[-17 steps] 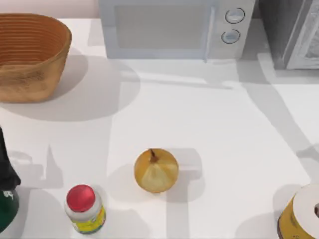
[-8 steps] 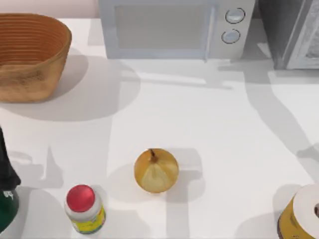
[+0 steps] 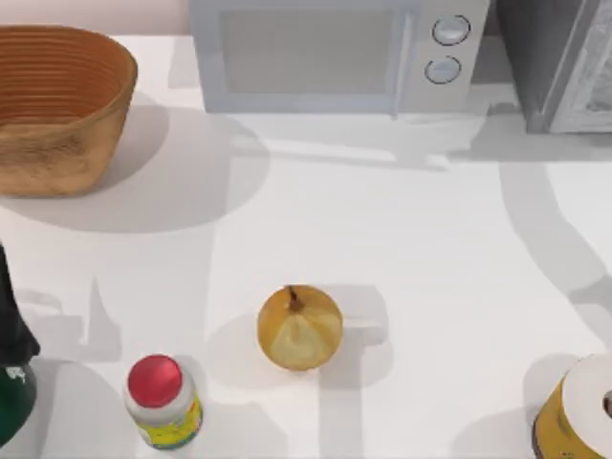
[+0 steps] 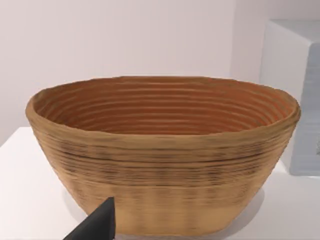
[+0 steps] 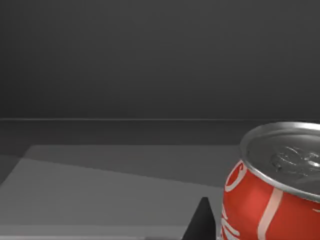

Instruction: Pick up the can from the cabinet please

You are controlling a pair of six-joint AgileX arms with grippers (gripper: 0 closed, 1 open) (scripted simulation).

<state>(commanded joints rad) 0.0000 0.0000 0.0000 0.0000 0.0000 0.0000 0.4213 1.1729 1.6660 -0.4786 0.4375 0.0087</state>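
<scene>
You are viewing white worktop [image 3: 402, 239] carrying microwave [image 3: 330, 53] at rear centre, cabinet [image 3: 559, 62] at rear right. Woven basket [image 3: 57, 105] sitting rear left. Onion [image 3: 299, 327] lying front centre. Red can [image 5: 272, 192] standing upright on cabinet's dark shelf [image 5: 100, 185], right fingers [image 5: 200, 222] just beside it. State of either arm's fingers: cannot tell.

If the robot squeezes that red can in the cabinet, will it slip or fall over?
The red can stands upright on the cabinet's flat shelf, so it probably stays put until nudged. Its smooth, shiny metal side may be slippery. It looks thin-walled, so a hard squeeze could dent it.
</scene>
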